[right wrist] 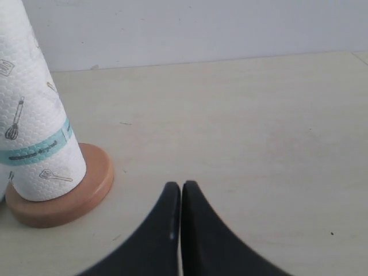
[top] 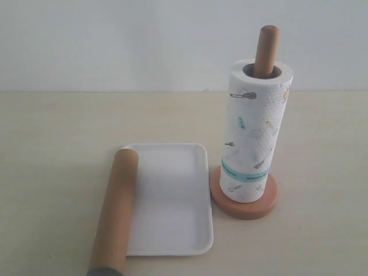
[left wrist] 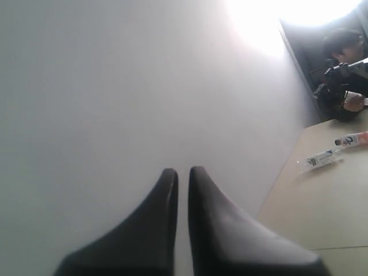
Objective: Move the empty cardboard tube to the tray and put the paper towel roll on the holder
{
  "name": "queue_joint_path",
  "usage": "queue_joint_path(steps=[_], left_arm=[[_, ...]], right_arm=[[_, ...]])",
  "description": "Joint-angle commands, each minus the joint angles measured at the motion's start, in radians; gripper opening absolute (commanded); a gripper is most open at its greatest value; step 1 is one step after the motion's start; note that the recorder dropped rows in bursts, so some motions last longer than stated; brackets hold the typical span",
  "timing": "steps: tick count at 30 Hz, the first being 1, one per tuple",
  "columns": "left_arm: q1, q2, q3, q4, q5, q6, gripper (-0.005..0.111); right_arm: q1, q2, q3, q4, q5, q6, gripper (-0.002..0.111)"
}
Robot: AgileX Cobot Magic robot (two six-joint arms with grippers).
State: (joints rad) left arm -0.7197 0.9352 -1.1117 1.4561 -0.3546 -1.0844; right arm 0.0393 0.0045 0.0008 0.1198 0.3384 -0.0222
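The paper towel roll (top: pixel 255 131) stands upright on the holder (top: pixel 244 202), with the wooden post (top: pixel 266 50) poking out of its core. The brown empty cardboard tube (top: pixel 117 210) lies along the left rim of the white tray (top: pixel 172 201), partly on it, its near end running off the bottom edge. Neither gripper shows in the exterior view. My left gripper (left wrist: pixel 181 171) is shut on nothing and faces a plain white wall. My right gripper (right wrist: pixel 181 186) is shut and empty, low over the table, with the roll (right wrist: pixel 31 109) and holder base (right wrist: pixel 86 187) off to one side.
The left wrist view catches a table edge with a small bottle (left wrist: pixel 352 140) and a person (left wrist: pixel 345 54) in the far background. A white wall backs the beige table (top: pixel 322 149).
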Motion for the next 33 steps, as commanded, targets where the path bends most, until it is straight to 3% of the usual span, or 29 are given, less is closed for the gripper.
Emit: queue_joint_path(steps=[1,7,10,13,18,22,25,28,33], left_arm=[[0.002,-0.05,0.046,-0.001,0.071,-0.071,0.006],[0.034,-0.121,0.239,-0.082,0.355,-0.126,0.006],[0.129,-0.176,0.37,-0.194,0.397,-0.164,0.006],[0.231,-0.264,0.511,-0.21,0.355,-0.209,0.006],[0.398,-0.547,0.704,-0.211,0.325,-0.273,0.006],[0.503,-0.796,0.762,-0.211,0.396,-0.388,0.006],[0.531,-0.924,0.775,-0.211,0.423,-0.426,0.006],[0.53,-0.935,0.775,-0.211,0.43,-0.467,0.006],[0.53,-0.935,0.776,-0.317,0.46,-0.674,0.006]], right_arm=[[-0.007,-0.004,-0.001,-0.001,-0.008,-0.002,0.0],[-0.007,-0.004,-0.001,-0.001,-0.008,-0.002,0.0],[-0.007,-0.004,-0.001,-0.001,-0.008,-0.002,0.0],[-0.007,-0.004,-0.001,-0.001,-0.008,-0.002,0.0],[-0.007,-0.004,-0.001,-0.001,-0.01,-0.002,0.0],[-0.007,-0.004,-0.001,-0.001,-0.01,-0.002,0.0],[-0.007,-0.004,-0.001,-0.001,-0.01,-0.002,0.0],[-0.007,-0.004,-0.001,-0.001,-0.01,-0.002,0.0],[-0.007,-0.004,-0.001,-0.001,-0.012,-0.002,0.0]])
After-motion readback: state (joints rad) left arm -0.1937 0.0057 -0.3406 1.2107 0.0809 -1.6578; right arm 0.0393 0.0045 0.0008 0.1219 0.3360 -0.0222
